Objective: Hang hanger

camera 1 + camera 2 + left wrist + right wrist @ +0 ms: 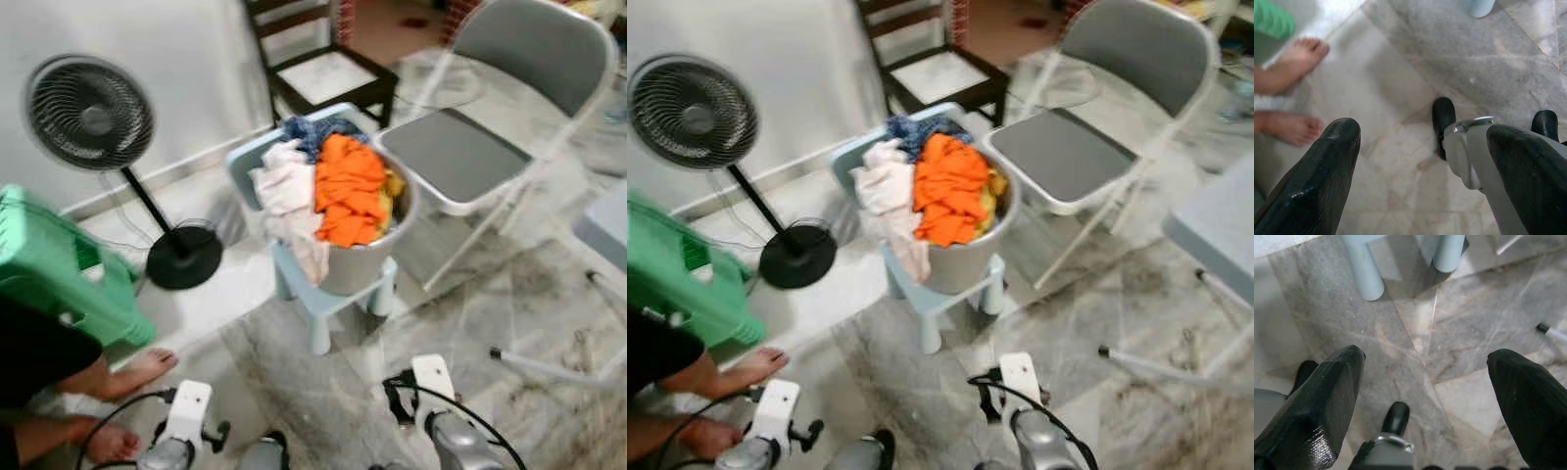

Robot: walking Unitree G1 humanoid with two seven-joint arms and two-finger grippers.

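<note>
Both hands, left (1420,166) and right (1425,396), hang wide open, empty, well above the floor; no hanger identifiable; laundry tub (367,257) ahead on stool (323,304); risk: person's feet (137,370) near left, collision when walking.

No writing, label, brand, number or sign can be read anywhere: the fan (89,114), the green stool (59,279) and the folding chair (490,117) look unmarked
</note>
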